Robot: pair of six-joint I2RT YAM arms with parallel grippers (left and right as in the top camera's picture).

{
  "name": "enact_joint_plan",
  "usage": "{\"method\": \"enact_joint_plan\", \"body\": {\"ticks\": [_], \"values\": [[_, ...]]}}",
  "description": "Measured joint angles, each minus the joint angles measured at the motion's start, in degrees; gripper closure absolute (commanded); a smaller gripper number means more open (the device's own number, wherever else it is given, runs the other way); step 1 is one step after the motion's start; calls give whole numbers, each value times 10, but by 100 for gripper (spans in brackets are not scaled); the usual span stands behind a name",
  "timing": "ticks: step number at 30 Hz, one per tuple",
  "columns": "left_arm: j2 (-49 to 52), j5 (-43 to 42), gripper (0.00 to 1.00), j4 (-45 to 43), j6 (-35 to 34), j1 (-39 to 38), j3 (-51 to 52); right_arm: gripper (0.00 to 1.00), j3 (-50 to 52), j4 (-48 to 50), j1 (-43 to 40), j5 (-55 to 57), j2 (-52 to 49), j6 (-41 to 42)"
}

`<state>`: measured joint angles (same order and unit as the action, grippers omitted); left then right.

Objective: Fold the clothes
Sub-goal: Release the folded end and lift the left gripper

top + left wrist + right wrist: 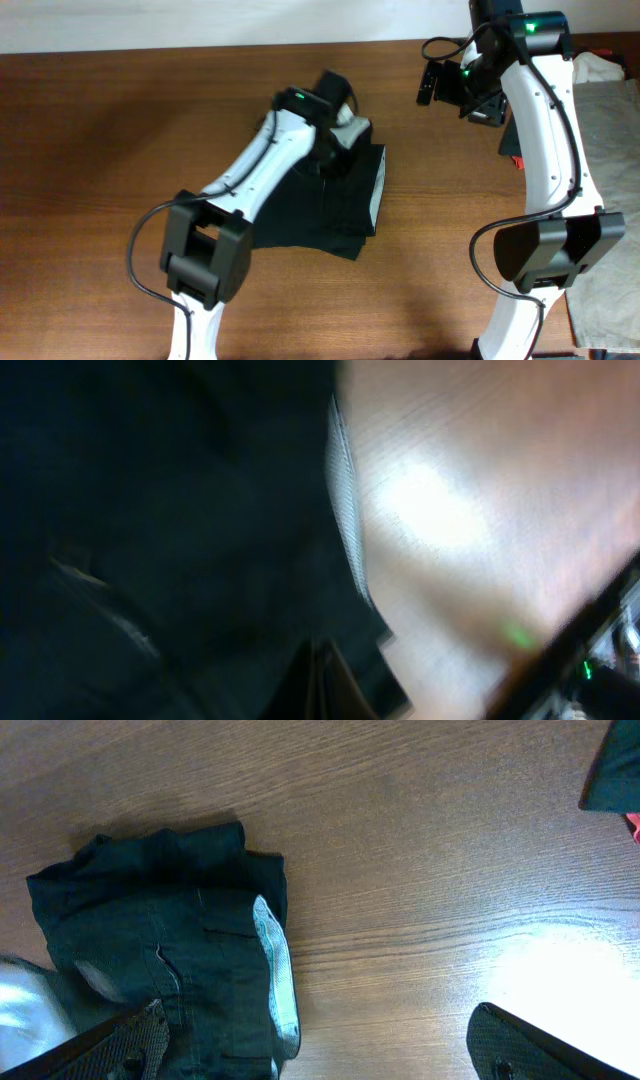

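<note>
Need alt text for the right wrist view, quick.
A dark garment lies folded on the wooden table, left of frame, a pale lining strip showing along its right edge. The right gripper hangs above, fingers wide apart, holding nothing.

a: left arm?
b: stretched up and to the right, left tool pointed down. its wrist view is too blurred to read the jaws.
a: right arm?
b: raised, wrist bent leftward, right tool spread wide.
</note>
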<state>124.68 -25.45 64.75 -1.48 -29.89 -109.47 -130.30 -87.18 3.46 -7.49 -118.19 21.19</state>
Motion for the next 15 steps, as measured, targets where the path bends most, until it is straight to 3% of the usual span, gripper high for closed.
{"method": "enact_joint_plan", "body": {"ticks": [2,6,11,12,15], "values": [[3,-17,99,-74,-16,30,2,1,0,1,0,0,0,0],[50,-42,94,-224,-99,2,-2,1,0,1,0,0,0,0],[137,-46,88,-282,-136,-10,-2,1,0,0,0,0,0,0],[140,-49,82,-285,-135,-9,-2,1,0,0,0,0,0,0],[144,-79,45,-240,-128,21,-77,1,0,0,0,0,0,0]]}}
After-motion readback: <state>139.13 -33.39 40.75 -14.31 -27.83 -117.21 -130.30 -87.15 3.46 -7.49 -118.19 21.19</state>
